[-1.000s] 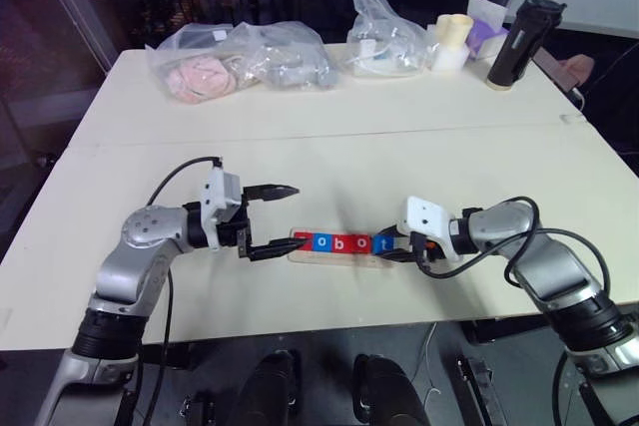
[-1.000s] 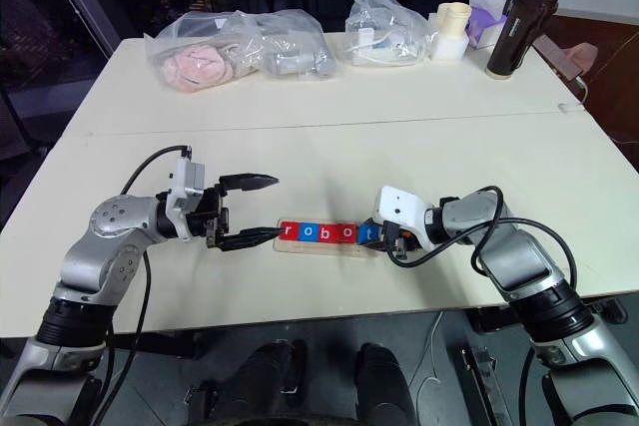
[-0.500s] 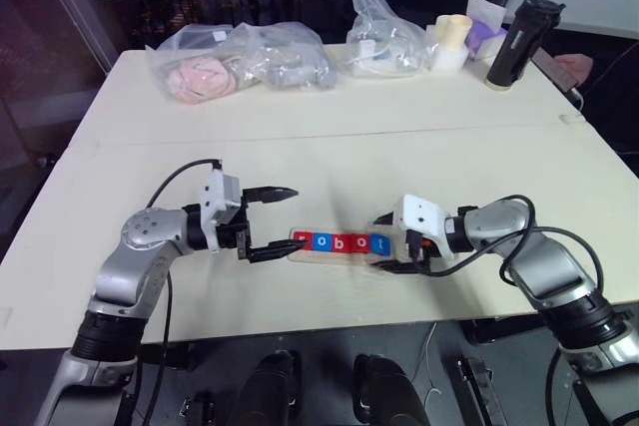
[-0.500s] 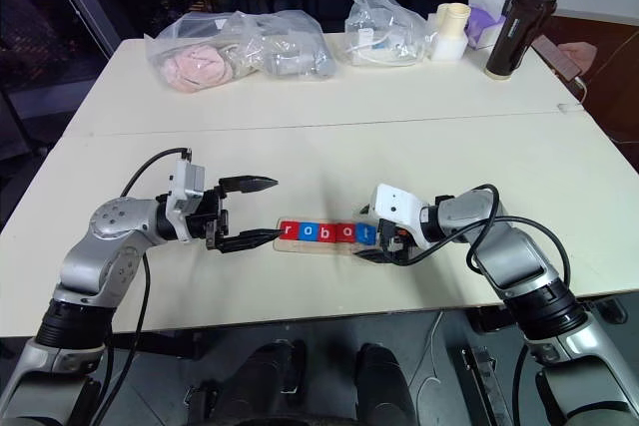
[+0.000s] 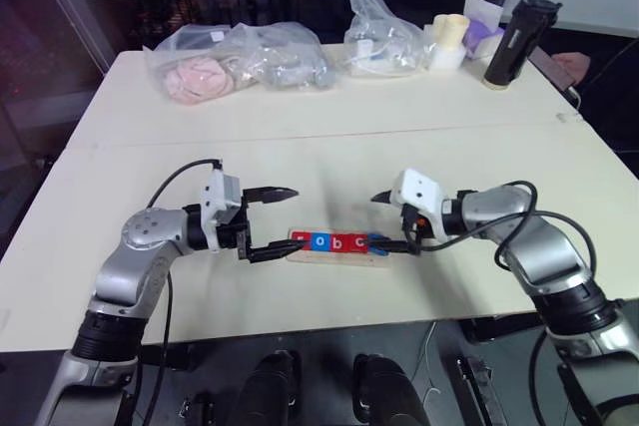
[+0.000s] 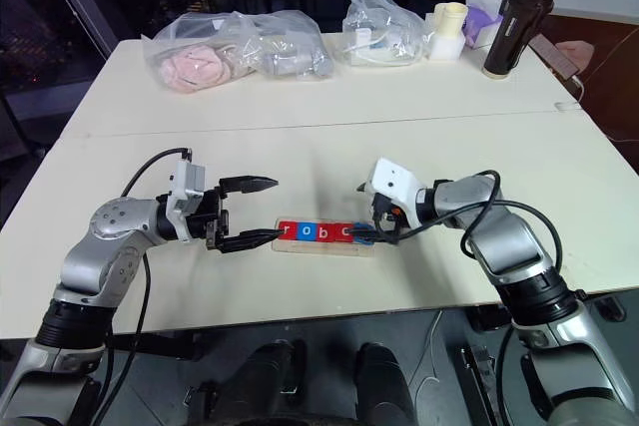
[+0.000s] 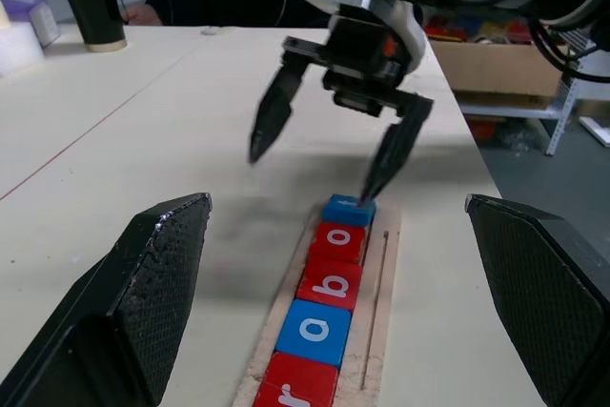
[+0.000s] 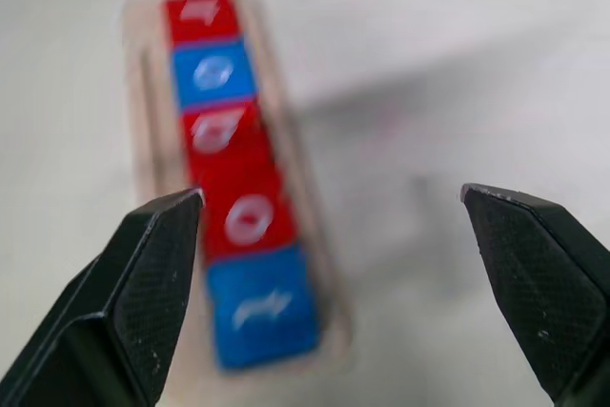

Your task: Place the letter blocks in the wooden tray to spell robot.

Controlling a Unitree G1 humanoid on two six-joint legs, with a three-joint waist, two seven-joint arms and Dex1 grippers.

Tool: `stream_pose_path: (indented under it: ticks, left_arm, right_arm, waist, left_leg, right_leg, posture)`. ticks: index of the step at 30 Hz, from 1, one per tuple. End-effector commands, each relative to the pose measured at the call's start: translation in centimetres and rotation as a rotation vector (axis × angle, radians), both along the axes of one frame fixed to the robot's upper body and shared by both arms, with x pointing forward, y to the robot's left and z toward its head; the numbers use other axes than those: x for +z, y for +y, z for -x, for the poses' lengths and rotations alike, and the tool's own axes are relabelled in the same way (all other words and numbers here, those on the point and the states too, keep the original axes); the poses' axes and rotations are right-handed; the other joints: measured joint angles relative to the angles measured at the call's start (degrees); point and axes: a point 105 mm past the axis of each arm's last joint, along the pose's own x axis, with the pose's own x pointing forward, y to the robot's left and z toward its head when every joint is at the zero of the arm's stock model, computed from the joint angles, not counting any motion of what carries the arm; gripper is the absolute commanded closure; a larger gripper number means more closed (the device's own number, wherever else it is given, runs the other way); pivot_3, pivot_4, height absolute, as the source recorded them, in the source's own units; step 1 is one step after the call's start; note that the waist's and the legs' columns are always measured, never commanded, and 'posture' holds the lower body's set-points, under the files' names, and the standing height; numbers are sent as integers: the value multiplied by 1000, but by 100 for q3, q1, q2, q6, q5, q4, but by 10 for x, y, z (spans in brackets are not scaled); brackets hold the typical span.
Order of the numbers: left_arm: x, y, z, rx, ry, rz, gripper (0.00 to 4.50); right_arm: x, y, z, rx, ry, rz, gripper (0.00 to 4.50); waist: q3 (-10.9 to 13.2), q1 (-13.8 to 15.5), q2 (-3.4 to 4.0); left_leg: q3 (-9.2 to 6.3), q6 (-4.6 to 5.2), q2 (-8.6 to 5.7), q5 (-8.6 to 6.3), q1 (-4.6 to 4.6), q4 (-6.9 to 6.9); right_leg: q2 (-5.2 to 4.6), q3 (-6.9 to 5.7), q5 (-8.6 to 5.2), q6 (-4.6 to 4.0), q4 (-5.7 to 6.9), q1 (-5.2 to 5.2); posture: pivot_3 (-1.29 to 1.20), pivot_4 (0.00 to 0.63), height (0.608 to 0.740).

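Five letter blocks [image 5: 337, 242] lie in a row in the wooden tray [image 7: 377, 331] near the table's front edge, reading r, o, b, o, t: red, blue, red, red, blue [image 8: 238, 188]. My right gripper [image 5: 389, 223] hovers open over the tray's right end, angled down. One fingertip hangs just over the blue end block [image 7: 348, 209], and whether it touches I cannot tell. My left gripper [image 5: 276, 221] stays open and level at the tray's left end, pointing along the row and holding nothing.
Clear plastic bags [image 5: 240, 59] with soft items lie along the table's far side. A black bottle [image 5: 507, 44], a cream cup [image 5: 451, 40] and a purple box stand at the far right. A person's hand [image 5: 571, 64] shows beyond the right edge.
My right gripper was shut at the blue end block. It has opened, let go and risen slightly, shifting left over the tray's end. The left arm has not moved.
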Motion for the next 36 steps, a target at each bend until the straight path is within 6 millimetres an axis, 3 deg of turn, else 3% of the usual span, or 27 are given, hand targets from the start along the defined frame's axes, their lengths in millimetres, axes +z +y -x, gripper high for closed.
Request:
stream_pose_path:
  ticks: [1, 9, 18, 30, 36]
  left_arm:
    - [10, -3, 2, -19, -37, 13, 0]
    - [11, -2, 3, -15, -38, 13, 0]
    - [11, -2, 3, -17, -36, 10, 0]
    - [11, -3, 2, -19, -37, 6, 0]
    - [3, 4, 3, 20, 8, -34, 0]
  right_arm:
    - [7, 5, -3, -2, -65, 15, 36]
    - [-4, 3, -5, 9, -92, 78, 36]
    - [-12, -16, -11, -19, -104, 133, 36]
    - [19, -23, -6, -86, -117, 31, 36]
    - [24, -38, 20, -121, -67, -1, 36]
  waist:
    - [0, 18, 0]
    - [0, -1, 0]
    - [0, 0, 0]
    - [0, 2, 0]
    - [0, 11, 0]
  left_leg:
    - [0, 0, -1, 0, 0, 0]
    - [1, 0, -1, 0, 0, 3]
    - [2, 0, -1, 0, 0, 3]
    - [1, 0, -1, 0, 0, 3]
    - [1, 0, -1, 0, -2, 2]
  right_leg:
    - [-1, 0, 0, 0, 0, 0]
    - [1, 0, 0, 0, 2, 0]
    - [2, -1, 0, 0, 1, 1]
    - [2, 0, 0, 0, 2, 1]
    - [-3, 0, -1, 0, -2, 3]
  posture:
    - [0, 150, 738]
    - [0, 150, 738]
    - [0, 150, 738]
    - [0, 150, 738]
    - [0, 150, 738]
